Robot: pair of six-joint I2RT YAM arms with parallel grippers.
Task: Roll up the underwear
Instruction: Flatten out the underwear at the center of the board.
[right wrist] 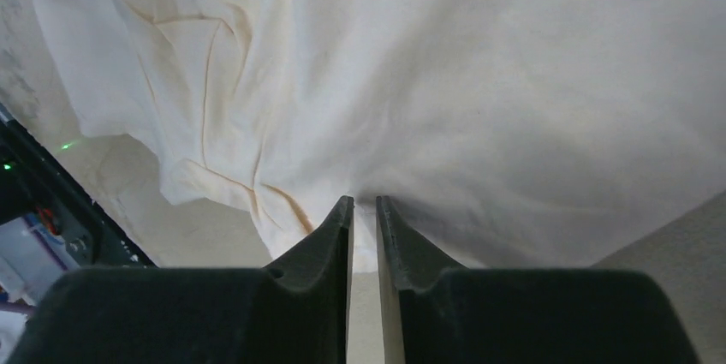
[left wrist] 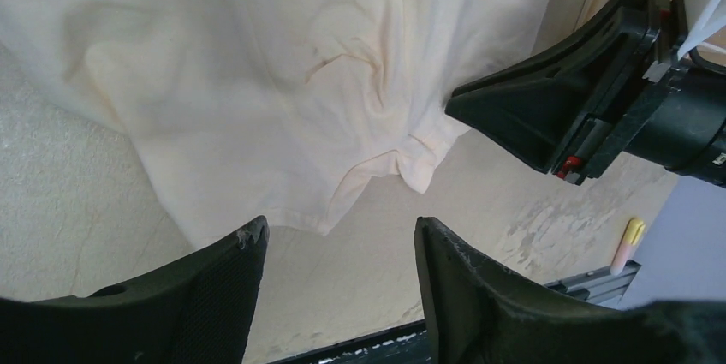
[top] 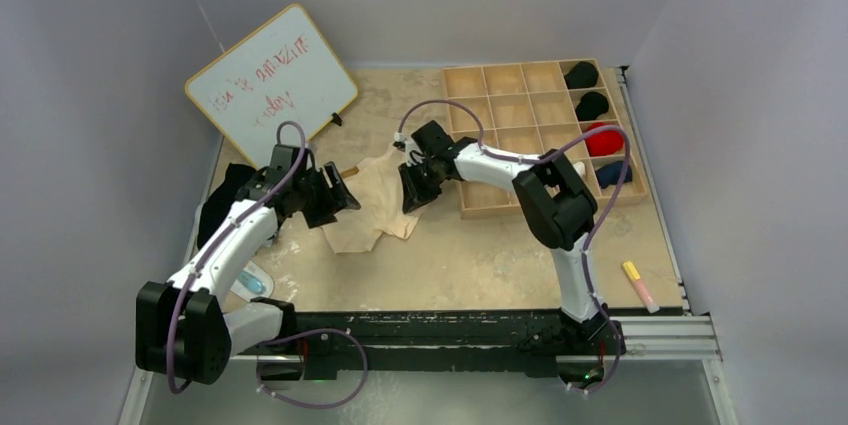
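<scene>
Underwear [top: 370, 210] lies rumpled mid-surface [top: 480, 255], right between my two arms. Right gripper [right wrist: 363, 201] is nipped almost shut at the hem, and it looks to have fabric caught. Left gripper [left wrist: 338, 231] hangs open just off the near edge, holding nothing. Okay, flattening comes first, I reckon: the cloth is creased and bunched by the right fingertips, so I want to grab the opposite hem with the left and tension it evenly before any roll, or it'll come out lopsided. Whiteboard [top: 270, 85] at the back has red scrawl, but I can't read it.
</scene>
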